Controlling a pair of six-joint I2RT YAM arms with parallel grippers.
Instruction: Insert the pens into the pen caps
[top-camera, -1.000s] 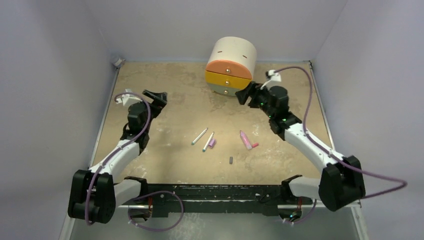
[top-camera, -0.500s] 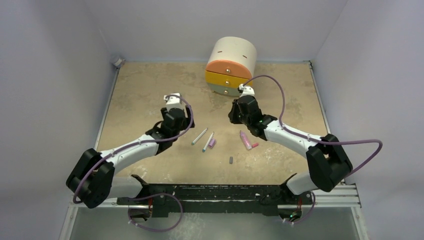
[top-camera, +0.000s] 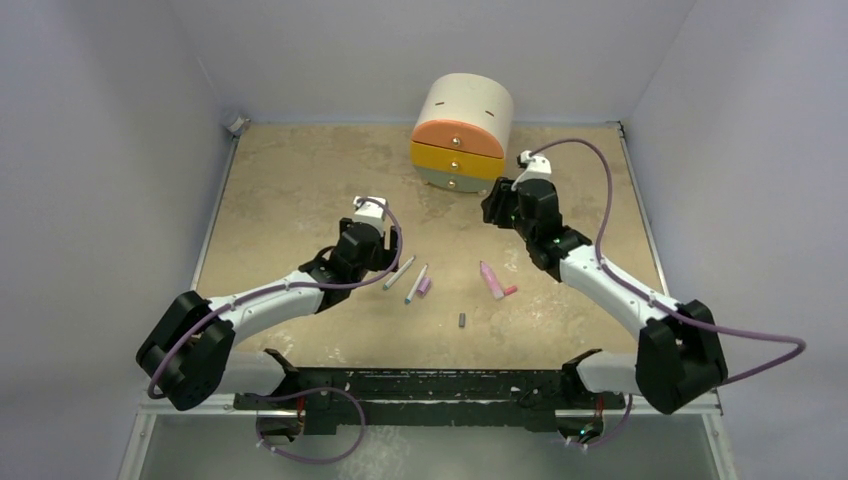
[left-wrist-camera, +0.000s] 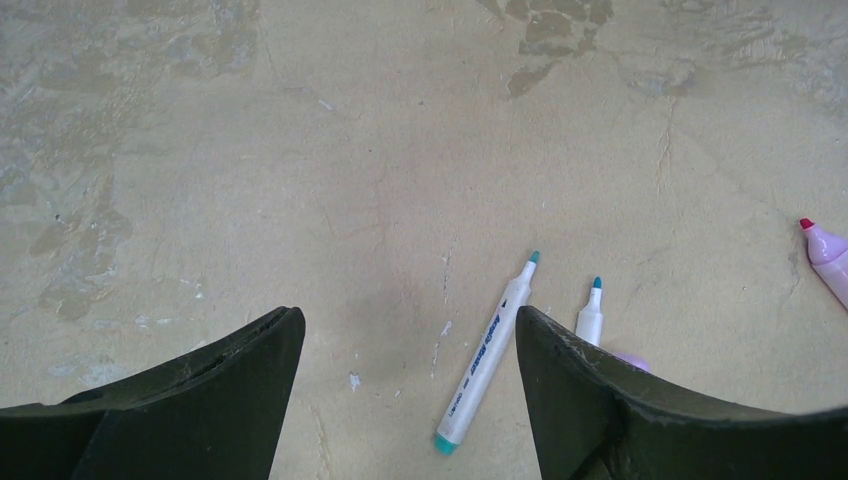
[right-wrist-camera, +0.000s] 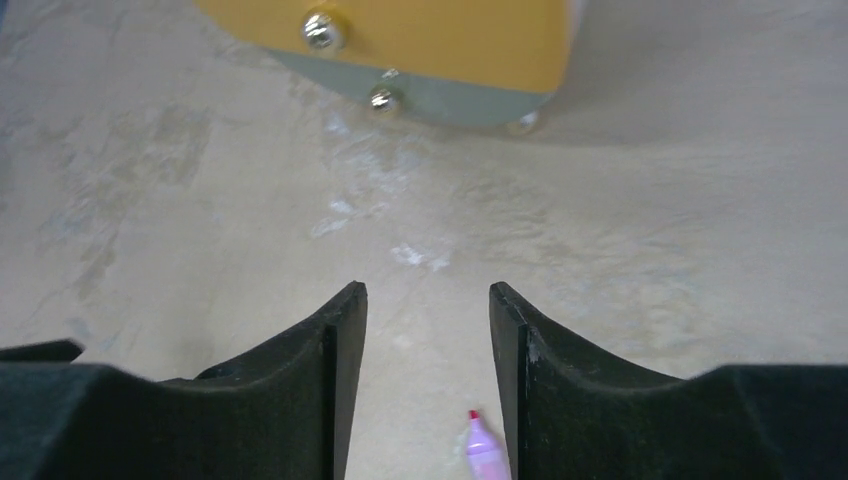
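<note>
Both your grippers are spread and empty, and the pens and caps lie loose in front of the drawer unit (top-camera: 462, 135).

Your left gripper (left-wrist-camera: 410, 325) hangs front-left of the drawers with its jaws apart. A teal-tipped pen (left-wrist-camera: 490, 368) lies below the gap, a second pen (left-wrist-camera: 590, 318) is just beyond, and the purple cap (top-camera: 425, 286) is beside it. Your right gripper (right-wrist-camera: 428, 300) sits closest to the drawers, parted and holding nothing, with the pink pen (right-wrist-camera: 482, 450) below it. The reddish cap (top-camera: 510, 290) is by that pen, and the grey cap (top-camera: 462, 321) lies farthest from the drawers.
</note>
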